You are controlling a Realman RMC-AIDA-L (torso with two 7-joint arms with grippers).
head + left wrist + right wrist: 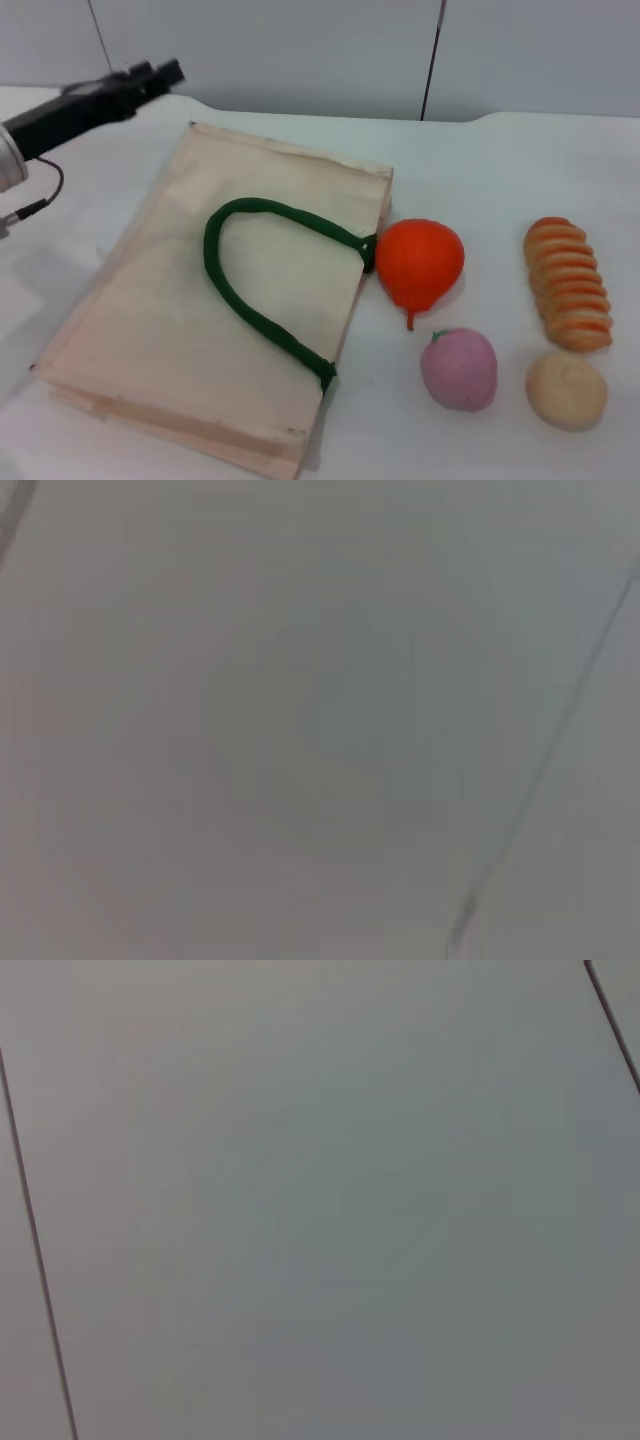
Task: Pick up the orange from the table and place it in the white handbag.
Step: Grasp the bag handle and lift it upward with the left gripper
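Observation:
The orange point(420, 262), a glossy orange-red toy fruit with a pointed tip, lies on the white table point(500, 160) right beside the open right edge of the white handbag point(200, 320). The handbag lies flat with a dark green rope handle point(262, 290) curving across its top. My left gripper point(160, 74) is raised at the far left, above the table's back left corner, well away from the orange. My right gripper is out of view. Both wrist views show only a plain grey surface with thin dark lines.
A pink peach point(459, 368) lies just in front of the orange. A pale tan round bun point(566, 389) and a ridged orange-brown bread point(568, 283) lie to the right. A grey wall point(300, 50) stands behind the table.

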